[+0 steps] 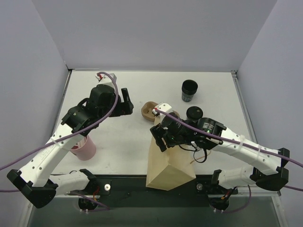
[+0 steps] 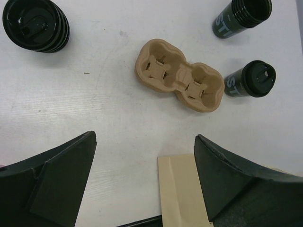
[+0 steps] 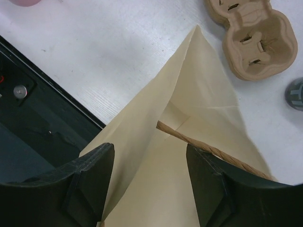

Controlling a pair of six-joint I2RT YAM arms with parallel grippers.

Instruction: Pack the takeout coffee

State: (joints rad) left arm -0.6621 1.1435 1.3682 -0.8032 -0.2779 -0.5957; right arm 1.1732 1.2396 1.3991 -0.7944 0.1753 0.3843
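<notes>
While right jaws gape above paper bag point(image 3: 203, 90), coffee point(image 2: 253, 79) beside carrier point(image 2: 179, 79)

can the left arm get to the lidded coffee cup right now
Probably not easily: the left gripper is open, but the carrier lies between it and the lidded cup, with the right arm crowding it.

Table point(image 1: 123, 142), pulp carrier point(image 2: 180, 78), lidded cup point(image 2: 251, 79), cup stack point(image 2: 241, 16), lid stack point(image 2: 37, 24), paper bag point(image 1: 168, 165), pink cup point(image 1: 84, 147)

The left arm point(image 1: 45, 158) and right arm point(image 1: 246, 146) have white links dotted with small holes, black joints and bases, and purple cables point(image 1: 116, 92). The fingers point(image 2: 57, 184) are black wedges.
</notes>
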